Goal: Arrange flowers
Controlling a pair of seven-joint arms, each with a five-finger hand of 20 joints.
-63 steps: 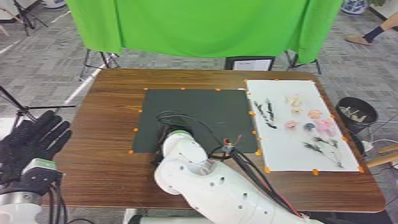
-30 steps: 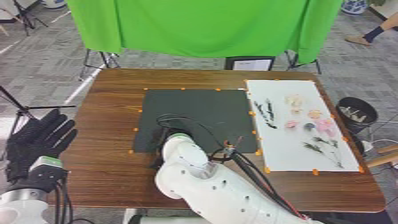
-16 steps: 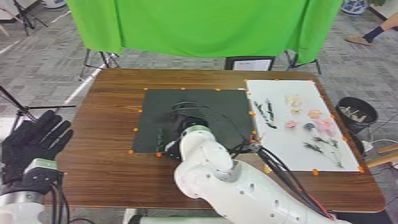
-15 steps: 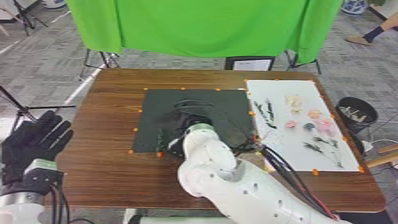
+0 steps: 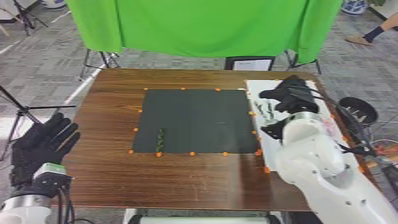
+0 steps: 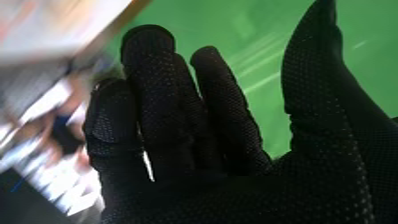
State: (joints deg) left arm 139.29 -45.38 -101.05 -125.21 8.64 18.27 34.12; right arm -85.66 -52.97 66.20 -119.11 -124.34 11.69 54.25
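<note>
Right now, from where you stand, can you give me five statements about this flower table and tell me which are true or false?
1. A slim green leafy stem lies on the dark grey square mat. True.
2. The black-gloved right hand is over the dark grey square mat. False: it is over the long white sheet.
3. The right hand's fingers are curled into a fist. False: they are only half bent.
4. The black-gloved left hand is by the left edge of the brown wooden table. True.
5. The cloth hanging beyond the table is bright green. True.
</note>
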